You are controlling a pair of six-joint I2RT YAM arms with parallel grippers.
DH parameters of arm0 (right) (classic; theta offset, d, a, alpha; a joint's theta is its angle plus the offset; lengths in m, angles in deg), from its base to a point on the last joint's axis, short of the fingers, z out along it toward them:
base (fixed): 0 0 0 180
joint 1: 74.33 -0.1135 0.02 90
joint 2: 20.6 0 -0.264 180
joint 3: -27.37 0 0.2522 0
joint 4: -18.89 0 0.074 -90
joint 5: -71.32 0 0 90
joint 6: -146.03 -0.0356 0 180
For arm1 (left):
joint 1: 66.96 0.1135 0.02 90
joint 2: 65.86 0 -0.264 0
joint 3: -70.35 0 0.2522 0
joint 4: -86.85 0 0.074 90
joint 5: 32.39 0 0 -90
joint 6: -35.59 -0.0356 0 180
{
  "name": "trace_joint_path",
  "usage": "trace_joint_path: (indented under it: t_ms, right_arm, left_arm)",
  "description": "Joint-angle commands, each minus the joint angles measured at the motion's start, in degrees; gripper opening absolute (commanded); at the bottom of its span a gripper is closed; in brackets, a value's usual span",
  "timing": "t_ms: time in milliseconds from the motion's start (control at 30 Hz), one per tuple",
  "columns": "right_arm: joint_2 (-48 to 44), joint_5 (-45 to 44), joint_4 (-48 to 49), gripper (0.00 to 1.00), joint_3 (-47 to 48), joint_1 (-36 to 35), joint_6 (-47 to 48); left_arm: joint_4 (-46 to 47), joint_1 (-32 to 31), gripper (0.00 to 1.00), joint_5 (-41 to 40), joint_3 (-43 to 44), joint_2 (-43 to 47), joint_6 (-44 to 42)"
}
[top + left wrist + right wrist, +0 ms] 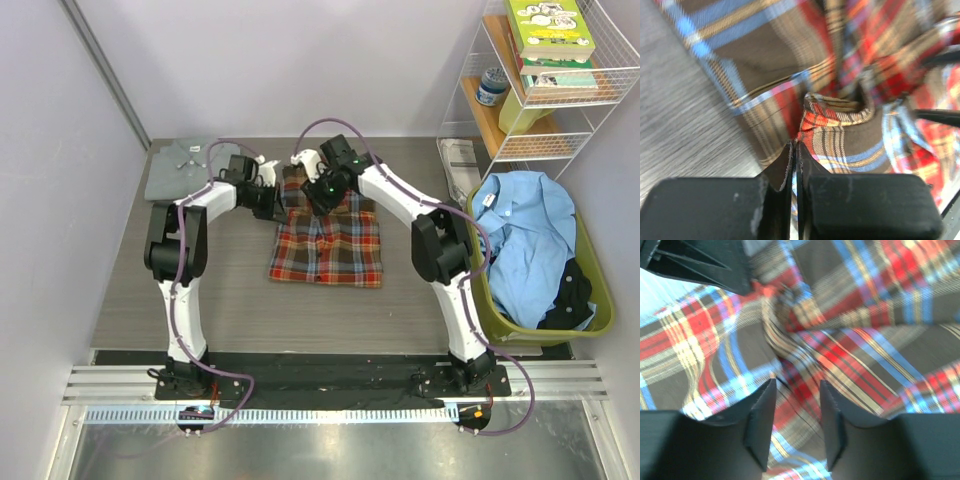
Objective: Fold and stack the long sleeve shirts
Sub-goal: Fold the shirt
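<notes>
The plaid long sleeve shirt (328, 248) lies partly folded in the middle of the table, and both grippers are about midway along it. My left gripper (272, 200) (795, 146) is shut, its tips pinching a raised fold of the plaid cloth (840, 145) by the shirt's left edge. Just to its right, my right gripper (320, 190) (797, 386) hovers open over bunched plaid cloth (850, 360) with nothing between its fingers. The left gripper's black body (700, 265) shows at the upper left of the right wrist view. The pale grey shirt (183, 166) lies folded at the far left corner.
A green basket (592, 300) holding blue and dark clothes stands at the right edge of the table. Behind it is a wire shelf (560, 95) with books. A printed sheet (458, 160) lies at the far right of the table. Walls close in the left and back.
</notes>
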Motion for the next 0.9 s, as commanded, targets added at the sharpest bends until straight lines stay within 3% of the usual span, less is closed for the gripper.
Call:
trace_joint_path:
  t_ms: [0,133,333,467,533,600,667,700,733,767,800,867]
  right_arm:
    - [-8.09,-1.43,-0.88,0.49,-0.73,3.56,-3.56]
    - [-12.59,0.67,-3.68,0.53,-3.72,5.94,-5.94]
    - [-18.12,4.02,-4.75,0.46,-16.72,7.35,-10.42]
    - [-18.48,1.73,-1.23,0.43,-23.50,9.71,-10.34]
    - [-19.01,7.13,-1.32,0.44,-23.42,12.09,-12.43]
    - [-21.90,11.99,-0.62,0.49,-24.03,15.08,-14.63]
    - [-26.97,18.06,1.22,0.57,-28.31,15.44,-18.50]
    - [-29.62,20.95,5.93,0.61,-31.12,15.44,-20.42]
    - [-31.99,23.33,9.54,0.71,-34.37,15.44,-24.10]
    - [-36.63,27.70,13.93,0.86,-41.71,15.27,-31.44]
    - [-38.42,29.66,23.37,0.91,-45.44,14.74,-36.13]
    - [-41.49,32.91,32.30,0.95,-54.74,13.34,-47.35]
  left_arm:
    - [-1.35,0.00,0.01,-3.20,2.39,-0.87,1.55]
    - [-3.02,-0.26,0.04,-4.35,3.53,-2.01,1.99]
    - [-4.86,-0.44,0.14,-5.58,4.85,-2.80,2.87]
    - [-5.49,0.43,0.36,-7.77,3.81,0.17,3.13]
    - [-1.54,2.19,0.53,-3.31,-0.39,6.74,3.57]
    - [-0.04,4.30,0.68,0.99,-3.04,12.29,3.14]
    - [-2.31,4.31,0.75,4.68,-6.38,19.59,-0.71]
    - [-3.19,4.30,0.86,8.10,-8.14,21.79,-0.65]
    - [-3.46,3.96,0.90,10.31,-10.07,26.16,-0.30]
    - [-3.72,3.52,0.92,12.77,-14.44,27.77,0.49]
    - [-3.81,2.99,0.99,15.31,-16.48,29.44,2.15]
    - [-2.33,-0.51,1.00,20.34,-23.49,33.04,4.44]
